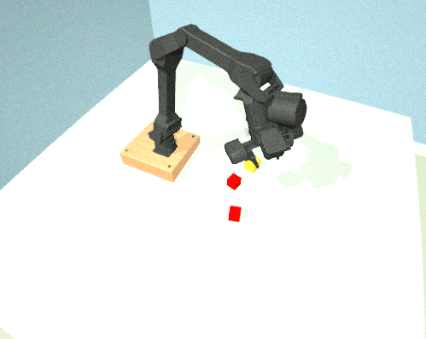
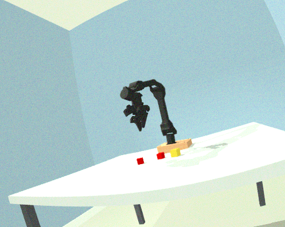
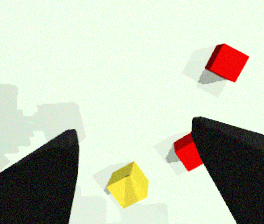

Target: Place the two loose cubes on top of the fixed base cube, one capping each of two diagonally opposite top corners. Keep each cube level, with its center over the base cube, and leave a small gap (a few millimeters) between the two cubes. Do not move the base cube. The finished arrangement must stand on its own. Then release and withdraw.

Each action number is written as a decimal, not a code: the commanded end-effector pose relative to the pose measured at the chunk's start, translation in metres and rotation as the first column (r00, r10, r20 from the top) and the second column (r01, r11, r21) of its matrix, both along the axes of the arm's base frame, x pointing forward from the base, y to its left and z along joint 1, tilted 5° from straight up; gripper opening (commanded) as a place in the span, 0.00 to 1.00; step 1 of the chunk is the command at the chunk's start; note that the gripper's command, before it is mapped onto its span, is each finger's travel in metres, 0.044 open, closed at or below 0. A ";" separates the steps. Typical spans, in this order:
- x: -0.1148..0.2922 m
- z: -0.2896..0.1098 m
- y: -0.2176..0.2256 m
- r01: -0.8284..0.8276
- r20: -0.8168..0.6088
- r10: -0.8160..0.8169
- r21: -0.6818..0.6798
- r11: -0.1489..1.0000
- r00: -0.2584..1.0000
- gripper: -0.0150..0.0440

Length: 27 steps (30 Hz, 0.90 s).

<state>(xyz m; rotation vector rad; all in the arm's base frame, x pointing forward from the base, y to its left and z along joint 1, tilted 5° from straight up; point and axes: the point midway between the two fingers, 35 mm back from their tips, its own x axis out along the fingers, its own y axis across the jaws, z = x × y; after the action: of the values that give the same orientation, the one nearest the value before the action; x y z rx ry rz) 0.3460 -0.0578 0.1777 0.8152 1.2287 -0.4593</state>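
The yellow base cube (image 1: 249, 166) (image 2: 175, 152) (image 3: 128, 189) sits on the table, partly behind a finger in the top view. One loose red cube (image 1: 234, 181) (image 2: 160, 155) (image 3: 188, 152) lies near it on the table, partly hidden by the right finger in the wrist view. The other loose red cube (image 1: 235, 213) (image 2: 140, 160) (image 3: 228, 62) lies farther from the yellow cube. My gripper (image 1: 267, 161) (image 2: 142, 128) (image 3: 135, 132) is open and empty, pointing down high above the table. Nothing lies on top of the yellow cube.
The wooden base board (image 1: 144, 149) (image 2: 165, 148) carries the arm, beside the cubes. The white table (image 1: 200, 276) (image 2: 91, 182) bears the board and the cubes. The arm's shadow falls on the table near the yellow cube.
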 end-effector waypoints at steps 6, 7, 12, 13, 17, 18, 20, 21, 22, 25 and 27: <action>-0.038 -0.066 -0.070 0.438 -0.296 -0.429 -0.038 0.898 0.853 0.70; -0.039 -0.067 -0.071 0.447 -0.302 -0.437 -0.040 0.894 0.847 0.70; -0.039 -0.073 -0.071 0.447 -0.302 -0.437 -0.040 0.894 0.847 0.70; -0.038 -0.080 -0.071 0.447 -0.302 -0.437 -0.040 0.894 0.847 0.70; -0.037 -0.116 -0.068 0.447 -0.302 -0.437 -0.040 0.894 0.847 0.70; -0.037 -0.124 -0.068 0.447 -0.302 -0.437 -0.040 0.894 0.847 0.70; -0.038 -0.129 -0.067 0.447 -0.302 -0.437 -0.040 0.894 0.847 0.70; -0.038 -0.129 -0.067 0.447 -0.302 -0.437 -0.040 0.894 0.847 0.70; -0.037 -0.130 -0.067 0.447 -0.302 -0.437 -0.040 0.894 0.847 0.70; -0.037 -0.141 -0.066 0.447 -0.302 -0.437 -0.040 0.894 0.847 0.70; -0.037 -0.144 -0.066 0.447 -0.302 -0.437 -0.040 0.894 0.847 0.70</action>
<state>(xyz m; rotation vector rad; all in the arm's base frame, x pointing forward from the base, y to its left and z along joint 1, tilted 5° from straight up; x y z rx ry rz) 0.3107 -0.1243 0.0414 1.0917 1.3251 -0.9630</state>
